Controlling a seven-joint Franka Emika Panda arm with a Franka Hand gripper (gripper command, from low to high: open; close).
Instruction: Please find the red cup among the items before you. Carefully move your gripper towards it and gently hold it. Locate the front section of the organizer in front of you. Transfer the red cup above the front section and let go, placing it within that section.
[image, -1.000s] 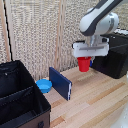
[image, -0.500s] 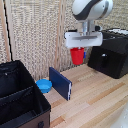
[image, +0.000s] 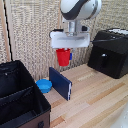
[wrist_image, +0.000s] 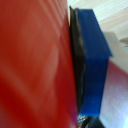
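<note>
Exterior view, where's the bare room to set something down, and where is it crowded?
Bare wood lies between the upright blue book and the black appliance, running toward the exterior view's right foreground. Both compartments of the organizer look unfilled. It is crowded where the blue bowl sits squeezed between book and organizer, below and to the left of the gripper holding the red cup.

Glossy smooth plastic red cup (image: 63, 56); matt black fabric organizer (image: 20, 100); pale wood-grain table (image: 97, 100); hard black appliance (image: 109, 52).

You see the smooth bright red plastic cup (wrist_image: 35, 65) filling the frame, a blue-padded finger (wrist_image: 95, 60) pressed flat against its wall, pale wooden surface (wrist_image: 112, 15) beyond.
</note>
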